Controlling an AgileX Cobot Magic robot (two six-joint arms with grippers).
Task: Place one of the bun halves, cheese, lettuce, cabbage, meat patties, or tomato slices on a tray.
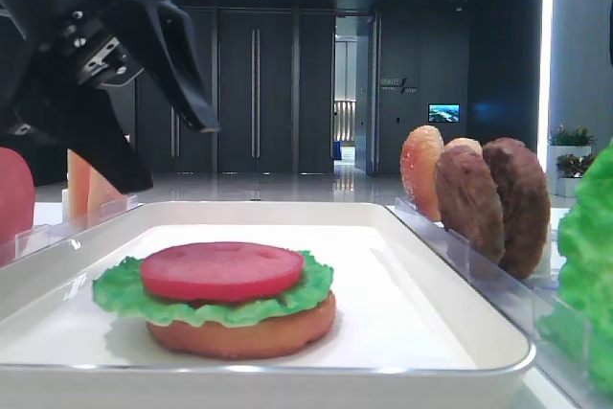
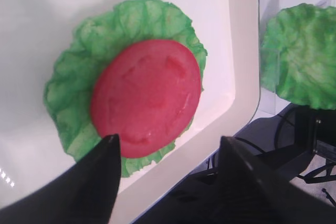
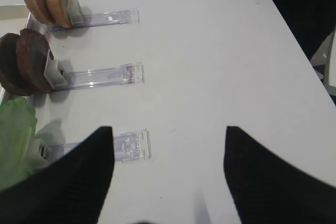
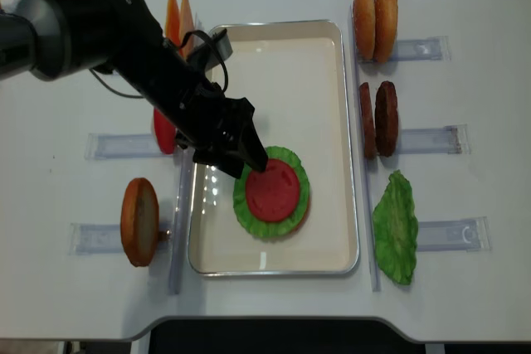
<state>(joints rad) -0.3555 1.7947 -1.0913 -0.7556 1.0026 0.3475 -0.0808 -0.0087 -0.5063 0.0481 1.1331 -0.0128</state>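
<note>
The left gripper (image 2: 167, 145) hangs wide open and empty over the tomato slice (image 2: 147, 97) — next, lift away from the tray (image 4: 319, 47).

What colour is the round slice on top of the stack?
Red-pink tomato slice; left wrist view shows it best.

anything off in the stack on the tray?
Nothing stands out. The tomato slice lies flat and roughly centred on the lettuce, over a bun half, all inside the tray. Nothing is spilled.
</note>
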